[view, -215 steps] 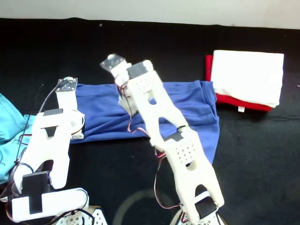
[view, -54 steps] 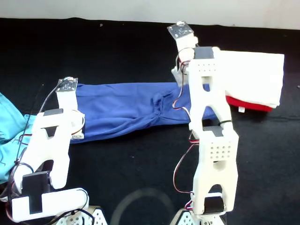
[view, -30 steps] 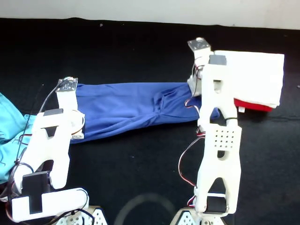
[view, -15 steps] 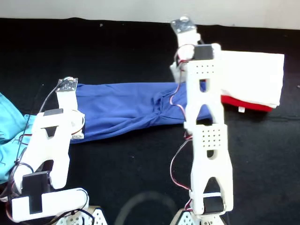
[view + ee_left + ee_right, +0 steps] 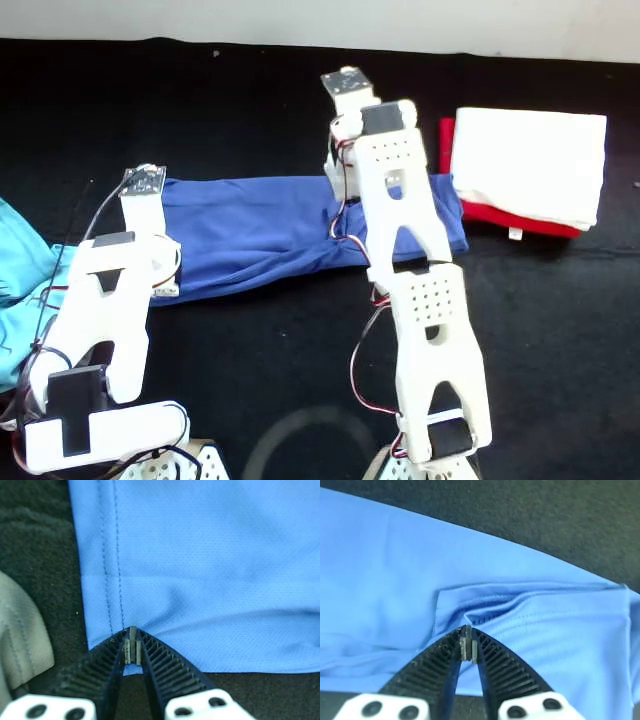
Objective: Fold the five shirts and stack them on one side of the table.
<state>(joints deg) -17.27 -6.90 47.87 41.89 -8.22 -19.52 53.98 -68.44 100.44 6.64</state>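
My right arm (image 5: pixel 405 240) hides part of the blue shirt (image 5: pixel 250 225); my left gripper (image 5: pixel 131 652) pinches its hem, my right gripper (image 5: pixel 468 651) a fold.

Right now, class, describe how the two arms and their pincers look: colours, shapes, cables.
The left arm and right arm are white plastic shells with black motor blocks; the right has a grid of small holes. Thin red and white wires loop beside it. The left pincer and right pincer are black and ridged, on white mounts.
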